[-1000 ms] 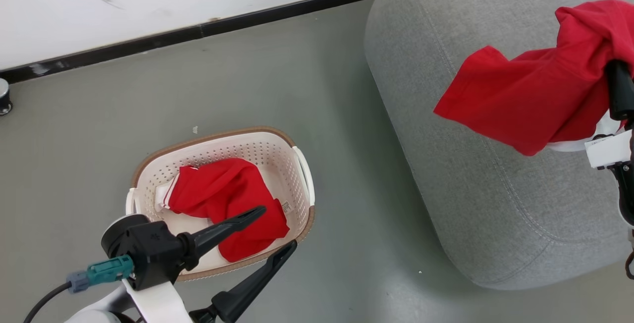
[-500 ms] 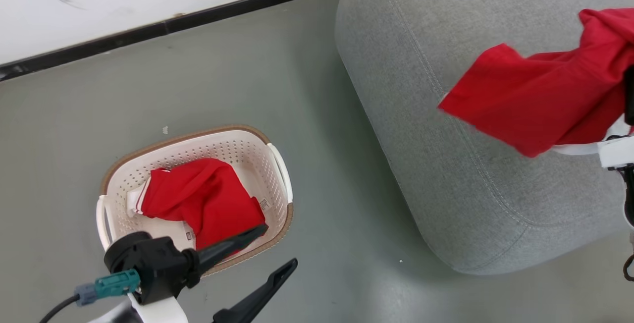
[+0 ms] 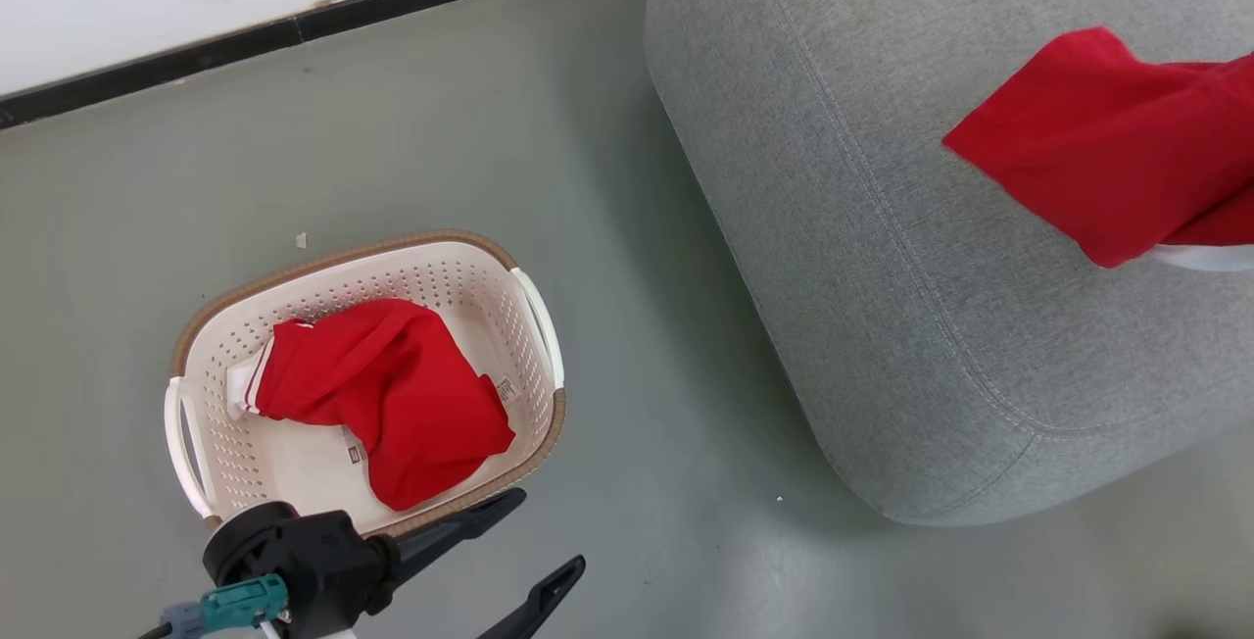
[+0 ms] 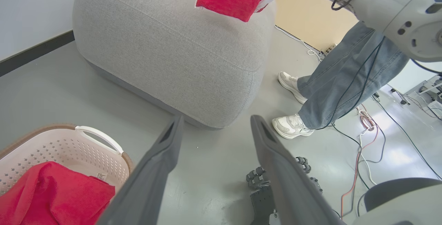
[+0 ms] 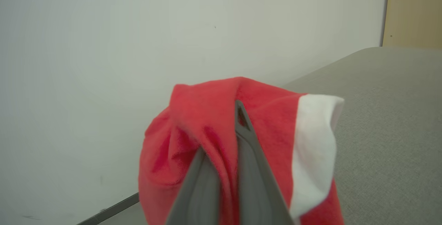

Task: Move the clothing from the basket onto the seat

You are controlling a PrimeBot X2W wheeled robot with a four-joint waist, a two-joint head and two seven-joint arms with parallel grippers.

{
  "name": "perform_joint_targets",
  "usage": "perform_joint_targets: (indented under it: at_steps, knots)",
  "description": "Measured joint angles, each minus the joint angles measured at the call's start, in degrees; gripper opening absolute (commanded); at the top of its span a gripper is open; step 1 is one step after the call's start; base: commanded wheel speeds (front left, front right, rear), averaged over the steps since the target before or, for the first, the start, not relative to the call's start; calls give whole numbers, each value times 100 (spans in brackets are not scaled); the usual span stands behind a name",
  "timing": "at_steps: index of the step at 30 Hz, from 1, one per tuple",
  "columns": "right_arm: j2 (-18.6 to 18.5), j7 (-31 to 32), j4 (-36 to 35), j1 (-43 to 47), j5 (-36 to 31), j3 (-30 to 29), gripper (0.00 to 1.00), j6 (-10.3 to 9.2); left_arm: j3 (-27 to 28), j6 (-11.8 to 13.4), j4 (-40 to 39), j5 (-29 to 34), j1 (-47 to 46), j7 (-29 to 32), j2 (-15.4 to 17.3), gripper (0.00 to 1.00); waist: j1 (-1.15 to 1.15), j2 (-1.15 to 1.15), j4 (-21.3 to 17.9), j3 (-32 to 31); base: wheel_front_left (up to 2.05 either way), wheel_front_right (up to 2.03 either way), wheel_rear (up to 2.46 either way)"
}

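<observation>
Right hand (image 5: 228, 138), pinched on the red garment (image 3: 1107, 164), has carried it further in over the seat (image 3: 882, 276), so I reckon only the drop's left for this one. Its long axis runs sideways, with the loose end pointing at the seat's left edge. Left hand (image 3: 549, 528) gapes empty by the basket (image 3: 343, 252), with the second garment (image 3: 392, 394) inside.

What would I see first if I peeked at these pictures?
The bright red garment pops out first, hanging over the big grey sofa, pinched in the robot's shut right hand. Next comes a second red garment, crumpled inside the cream basket on the floor, with the open left hand near its rim.
</observation>
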Motion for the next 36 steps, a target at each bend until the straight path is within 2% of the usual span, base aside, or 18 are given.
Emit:
perform_joint_targets:
  at_steps: [17,28,36]
  knots:
    - [64,-32,786,-706,-281,-798,0,-1,220,374,-331,55,30,65,250,100,0,0,258,326,0,0,0]
    - [-219,-33,1180,-1195,-345,-1256,0,-1,523,703,-477,12,339,34,450,100,0,0,456,587,0,0,0]
    - [-297,-36,1417,-1421,-432,-1714,0,-1,651,801,-633,-25,477,-16,642,100,0,0,564,785,0,0,0]
